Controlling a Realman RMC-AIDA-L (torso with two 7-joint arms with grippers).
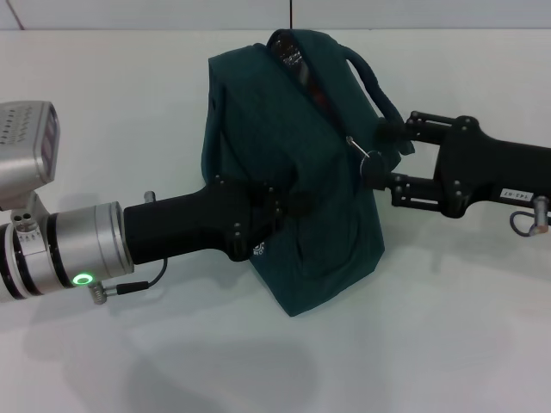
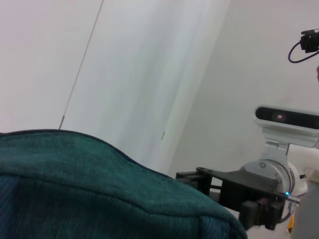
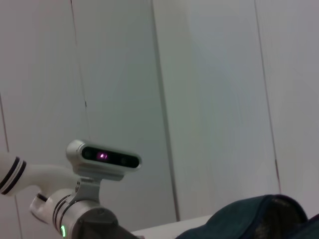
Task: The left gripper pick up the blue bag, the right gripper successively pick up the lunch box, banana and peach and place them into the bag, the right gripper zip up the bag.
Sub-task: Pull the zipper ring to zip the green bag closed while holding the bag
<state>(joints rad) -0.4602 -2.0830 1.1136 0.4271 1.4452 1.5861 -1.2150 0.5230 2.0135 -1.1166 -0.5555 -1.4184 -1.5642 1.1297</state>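
The blue bag (image 1: 293, 163) stands on the white table (image 1: 129, 112) in the head view, held up at its side by my left gripper (image 1: 286, 205), which is shut on the fabric. A slit at the bag's top (image 1: 297, 58) shows something dark inside. The ring-pull zipper (image 1: 365, 153) hangs at the bag's near right edge, at the tip of the near finger of my right gripper (image 1: 381, 153), which is open. One padded handle (image 1: 372, 79) lies over the right side. The lunch box, banana and peach are out of view. The left wrist view shows bag fabric (image 2: 75, 194) and the right gripper (image 2: 199, 181) beyond it.
White tabletop surrounds the bag in front and to both sides. In the wrist views the other arm's wrist camera (image 2: 284, 116) (image 3: 103, 157) stands before a white panelled wall. The bag's top (image 3: 259, 216) rises into the right wrist view.
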